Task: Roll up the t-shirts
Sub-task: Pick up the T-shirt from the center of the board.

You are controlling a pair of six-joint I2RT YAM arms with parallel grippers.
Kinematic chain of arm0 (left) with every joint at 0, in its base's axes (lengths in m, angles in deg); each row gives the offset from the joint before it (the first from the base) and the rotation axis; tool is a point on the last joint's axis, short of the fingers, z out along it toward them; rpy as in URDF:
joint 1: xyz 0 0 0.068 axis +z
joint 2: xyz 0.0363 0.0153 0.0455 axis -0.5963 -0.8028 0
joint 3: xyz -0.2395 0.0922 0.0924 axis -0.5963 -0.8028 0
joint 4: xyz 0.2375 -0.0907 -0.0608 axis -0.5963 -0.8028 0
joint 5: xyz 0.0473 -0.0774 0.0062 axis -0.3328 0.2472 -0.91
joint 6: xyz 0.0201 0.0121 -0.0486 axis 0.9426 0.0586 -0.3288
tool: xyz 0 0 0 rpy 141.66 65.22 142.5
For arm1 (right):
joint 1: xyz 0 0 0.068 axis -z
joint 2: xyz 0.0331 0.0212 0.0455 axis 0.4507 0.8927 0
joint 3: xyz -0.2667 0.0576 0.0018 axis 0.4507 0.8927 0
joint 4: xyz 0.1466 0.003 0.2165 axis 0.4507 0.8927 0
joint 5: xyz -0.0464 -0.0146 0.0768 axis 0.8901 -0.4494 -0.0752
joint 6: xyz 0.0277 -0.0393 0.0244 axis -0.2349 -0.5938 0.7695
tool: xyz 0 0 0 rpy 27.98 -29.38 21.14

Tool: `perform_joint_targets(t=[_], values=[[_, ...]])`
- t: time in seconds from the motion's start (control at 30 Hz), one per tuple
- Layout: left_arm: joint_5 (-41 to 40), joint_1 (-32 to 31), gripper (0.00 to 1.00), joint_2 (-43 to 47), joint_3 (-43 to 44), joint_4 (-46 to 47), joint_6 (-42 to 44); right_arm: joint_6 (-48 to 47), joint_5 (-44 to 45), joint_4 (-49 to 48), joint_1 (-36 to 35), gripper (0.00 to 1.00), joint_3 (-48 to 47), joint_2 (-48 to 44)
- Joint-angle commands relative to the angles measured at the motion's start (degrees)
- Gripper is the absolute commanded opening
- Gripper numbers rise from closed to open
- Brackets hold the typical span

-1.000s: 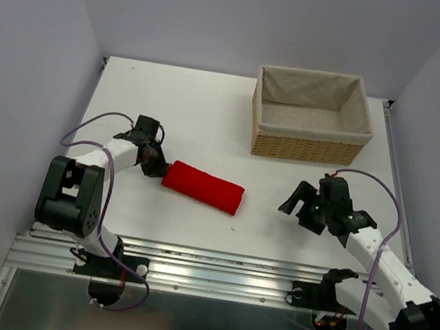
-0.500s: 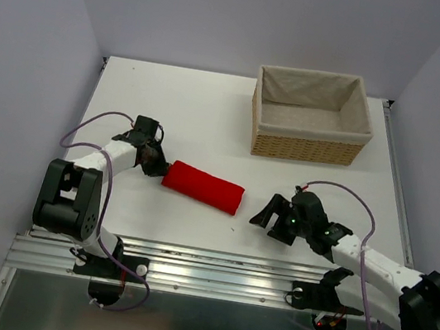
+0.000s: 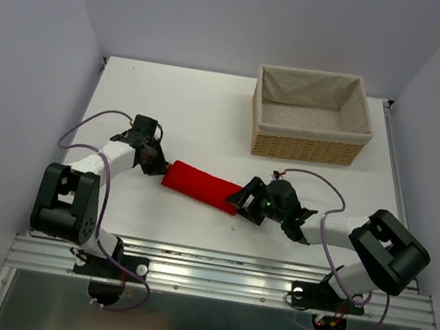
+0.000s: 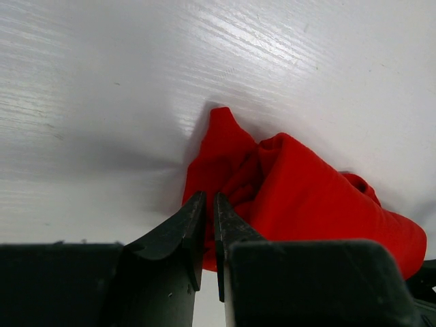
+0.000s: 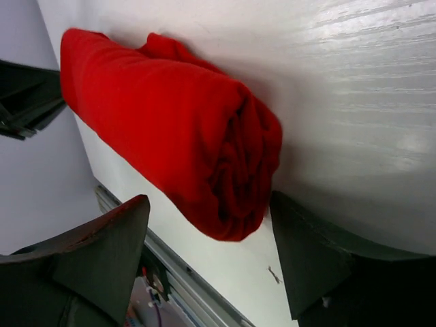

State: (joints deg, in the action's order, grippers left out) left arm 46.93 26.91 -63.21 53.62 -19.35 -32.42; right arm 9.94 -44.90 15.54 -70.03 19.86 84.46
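The red t-shirt lies rolled into a short cylinder on the white table, left of centre. My left gripper is at the roll's left end. In the left wrist view its jaws are nearly together, pinching a fold of the t-shirt at their tips. My right gripper is at the roll's right end and stands open. In the right wrist view the rolled end of the t-shirt sits between its two spread fingers, apart from both.
A wicker basket with a beige liner stands at the back right of the table, with nothing in it. The metal rail and both arm bases run along the near edge. Grey walls close in on both sides.
The right arm has swung left across the table, from the right side to the roll's right end, gripper still open. The left gripper and the roll have not moved.
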Motion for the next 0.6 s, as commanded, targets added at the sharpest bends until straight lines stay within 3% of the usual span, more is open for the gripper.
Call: perform_joint_targets(t=[0.0,0.13,0.37,0.57], values=[[-0.4,0.1,0.22,2.1,-0.2,-1.2,1.2,3.8,4.5,-1.8,-0.5,0.74,0.8,4.2],[-0.4,0.1,0.22,2.0,-0.2,-1.5,1.4,3.8,6.7,-2.5,-0.5,0.57,-0.4,6.1],[-1.5,0.2,0.22,5.6,0.6,-3.6,2.1,1.9,7.3,-1.2,-0.5,0.04,0.7,6.3],[-1.5,0.3,0.22,8.7,5.9,-7.3,4.1,-3.5,9.2,15.9,0.7,0.01,0.8,-0.9]])
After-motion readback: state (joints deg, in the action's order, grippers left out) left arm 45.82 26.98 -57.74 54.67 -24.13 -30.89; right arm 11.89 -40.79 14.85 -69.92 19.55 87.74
